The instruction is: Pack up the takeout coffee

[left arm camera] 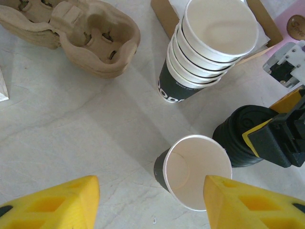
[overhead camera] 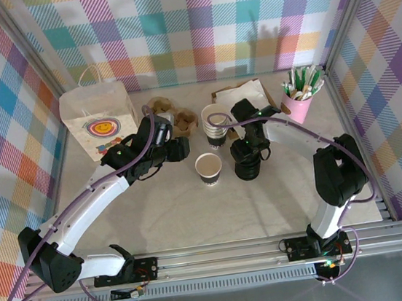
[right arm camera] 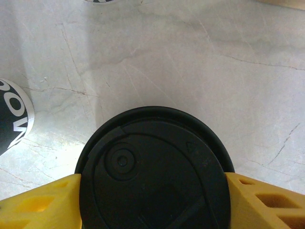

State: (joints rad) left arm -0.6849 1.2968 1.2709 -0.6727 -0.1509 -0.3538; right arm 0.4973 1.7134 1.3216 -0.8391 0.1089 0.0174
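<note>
Right now your left end effector (left arm camera: 148,191) hangs released, its yellow wedge fingers spread above the paper cup (left arm camera: 198,171). The cup stands upright and lidless on the pale marbled bench (left arm camera: 71,124), cream inside, dark outside. Just beside it, your right end effector (right arm camera: 152,191) is closing on the lid stack (right arm camera: 152,152), round ridged black plastic.

Left pincer (left arm camera: 151,202) agape — right pincer (right arm camera: 153,191) low
</note>
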